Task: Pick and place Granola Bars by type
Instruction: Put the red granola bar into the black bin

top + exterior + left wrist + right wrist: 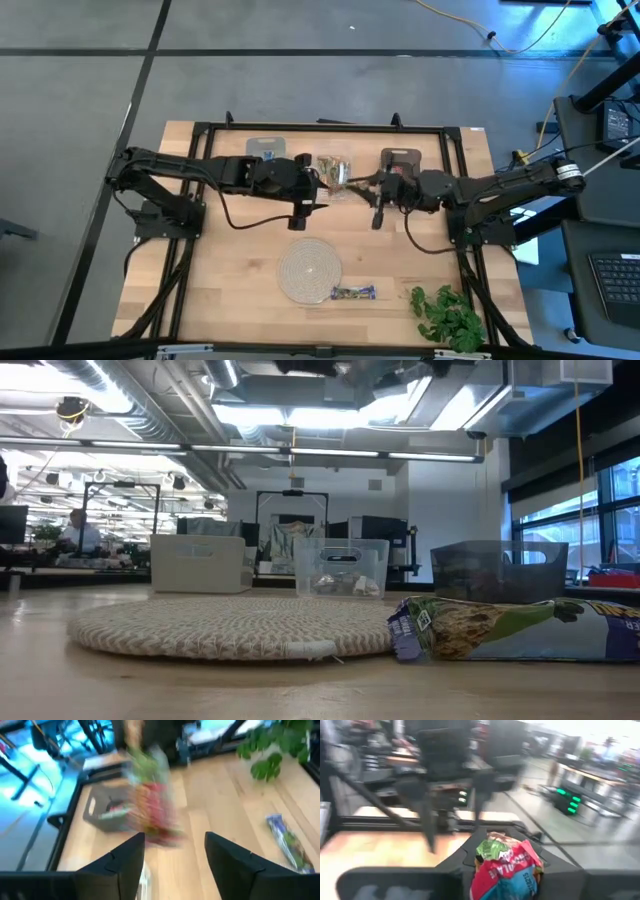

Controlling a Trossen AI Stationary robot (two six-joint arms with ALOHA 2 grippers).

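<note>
A granola bar in a red and green wrapper (506,865) hangs in the air between my two grippers, above the far middle of the table (340,182). My right gripper (354,183) comes from the table's right and is shut on it. My left gripper (322,186) faces it from the left and stands open. Its two fingers are apart in the left wrist view, with the blurred bar (150,805) just ahead of them. A second bar in a blue wrapper (352,293) lies flat on the table beside the round woven mat (310,270). My right gripper pinches one end of the red and green bar (512,877) between its two fingers. The fingers lie about level and come from the table's right side. The bar sticks out ahead of the fingers toward my left gripper, lifted clear of the table.
Three bins stand along the far edge: a pale one (265,148), a clear one (335,165) holding bars, and a dark one (400,160). A leafy green sprig (450,315) lies at the near right corner. A black frame (455,150) borders the table.
</note>
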